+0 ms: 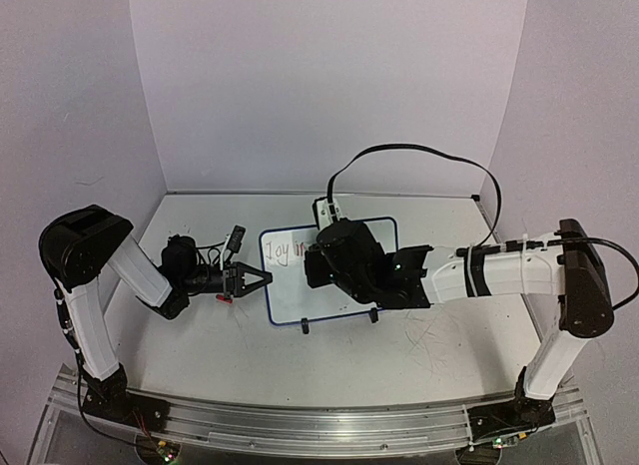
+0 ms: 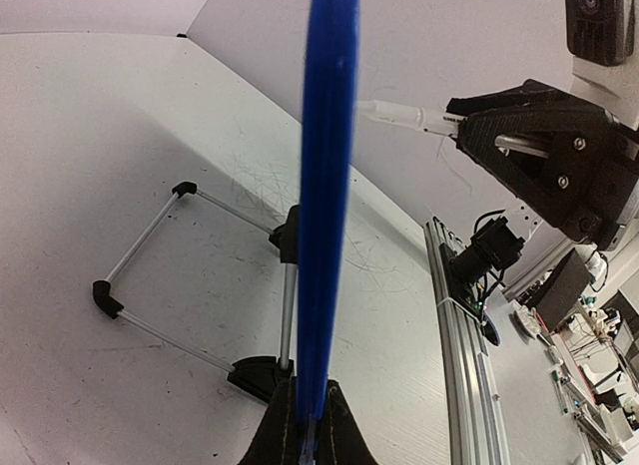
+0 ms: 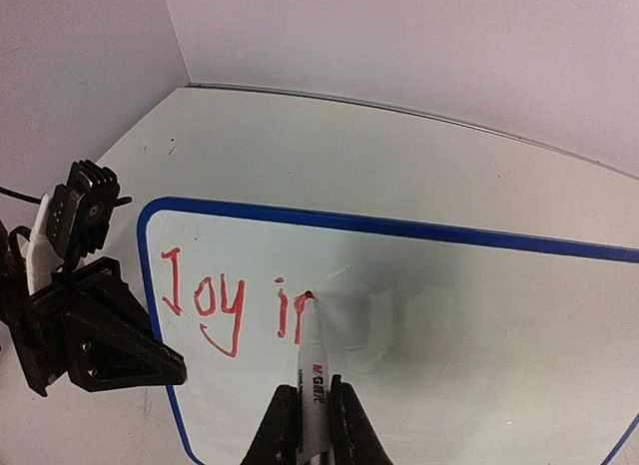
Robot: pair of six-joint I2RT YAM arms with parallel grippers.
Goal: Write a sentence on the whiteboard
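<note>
**Item 1. Whiteboard** (image 1: 290,295) (image 3: 479,325) (image 2: 324,186): small glossy white board with a blue rim and rounded corners. It stands near the middle of the counter (image 1: 200,345) on two black feet (image 1: 305,328), leaning back. In the left wrist view it is seen edge-on as a blue strip, with a thin wire stand (image 2: 150,250) behind it.

**Item 2. Sentence** (image 3: 235,305) (image 1: 287,249): red handwriting at the board's 10 o'clock corner. It reads "Joy in"; the marker's tip covers part of the final letter. The rest of the board, toward 3 o'clock, is bare.

**Item 3. Marker** (image 3: 313,370): white barrel with printed lettering. Its red tip touches the board at the top of the last letter.

**Item 4. My right hand** (image 3: 305,425) (image 1: 312,265): the fingers are clamped together on the marker's barrel. My arm reaches in from the board's 3 o'clock and lies across its front in the top view.

**Item 5. My left hand** (image 1: 262,277) (image 2: 308,425) (image 3: 100,330): it is at the board's 9 o'clock. The fingers are pinched on the blue rim of that edge, which runs up between them in the wrist view.

**Item 6. Cable** (image 1: 419,151): black, arching over the counter's 1 o'clock area above my right arm.
</note>
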